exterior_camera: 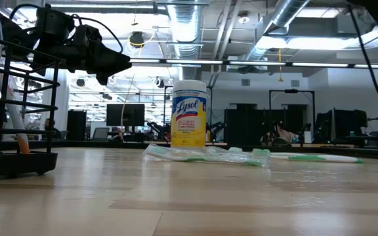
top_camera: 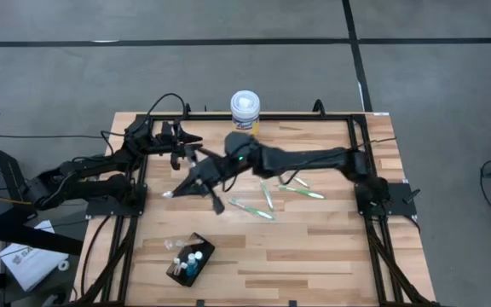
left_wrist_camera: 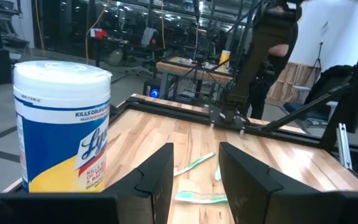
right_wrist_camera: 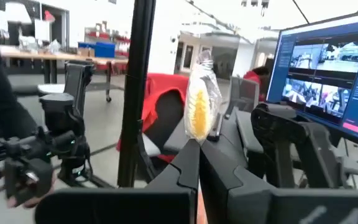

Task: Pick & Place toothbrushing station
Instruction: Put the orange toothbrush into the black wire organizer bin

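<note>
High view showed the right tool [top_camera: 170, 194] pinching what looked like a wrapped toothbrush [right_wrist_camera: 199, 106], raised well away from the toothbrushing station [top_camera: 191, 258] at the near edge of the surface [top_camera: 314, 247]. The thin wrapper could have slipped out, or the drop missed the slots. The left tool [left_wrist_camera: 192, 171] hovered spread beside the wipes canister [top_camera: 245, 112].

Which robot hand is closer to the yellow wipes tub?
Left. The left gripper sits just beside the wipes tub; the right gripper, clamping a wrapped item, is farther away, mid-table.
</note>
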Robot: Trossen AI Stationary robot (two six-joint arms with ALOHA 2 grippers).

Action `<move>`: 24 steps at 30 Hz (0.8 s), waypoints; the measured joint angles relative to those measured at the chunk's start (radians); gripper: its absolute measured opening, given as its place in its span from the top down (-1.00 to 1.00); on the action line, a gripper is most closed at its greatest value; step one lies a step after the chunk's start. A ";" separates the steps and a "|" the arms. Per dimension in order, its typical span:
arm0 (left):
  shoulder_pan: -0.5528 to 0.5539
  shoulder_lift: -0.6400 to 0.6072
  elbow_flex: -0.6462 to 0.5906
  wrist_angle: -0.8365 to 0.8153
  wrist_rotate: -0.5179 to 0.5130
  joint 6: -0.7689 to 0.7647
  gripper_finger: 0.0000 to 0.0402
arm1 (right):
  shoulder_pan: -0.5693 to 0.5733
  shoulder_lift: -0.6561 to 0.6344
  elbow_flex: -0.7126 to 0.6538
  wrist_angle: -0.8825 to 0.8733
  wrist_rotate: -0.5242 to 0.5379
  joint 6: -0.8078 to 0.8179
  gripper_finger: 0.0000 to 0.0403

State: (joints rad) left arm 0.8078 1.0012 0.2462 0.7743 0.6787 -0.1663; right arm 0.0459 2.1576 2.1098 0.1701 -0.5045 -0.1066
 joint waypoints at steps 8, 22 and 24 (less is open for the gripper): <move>0.000 0.000 0.000 0.000 0.002 -0.048 0.39 | -0.007 -0.214 -0.001 -0.347 0.113 -0.107 1.00; 0.000 0.000 0.000 0.006 0.008 -0.051 0.39 | -0.015 -0.408 0.000 -0.846 0.495 -0.148 1.00; 0.000 0.000 0.000 0.006 0.010 -0.051 0.39 | -0.014 -0.425 0.000 -0.877 0.575 -0.122 1.00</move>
State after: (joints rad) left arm 0.8078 1.0012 0.2462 0.7801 0.6889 -0.2174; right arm 0.0324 1.7323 2.1094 -0.7071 0.0701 -0.2286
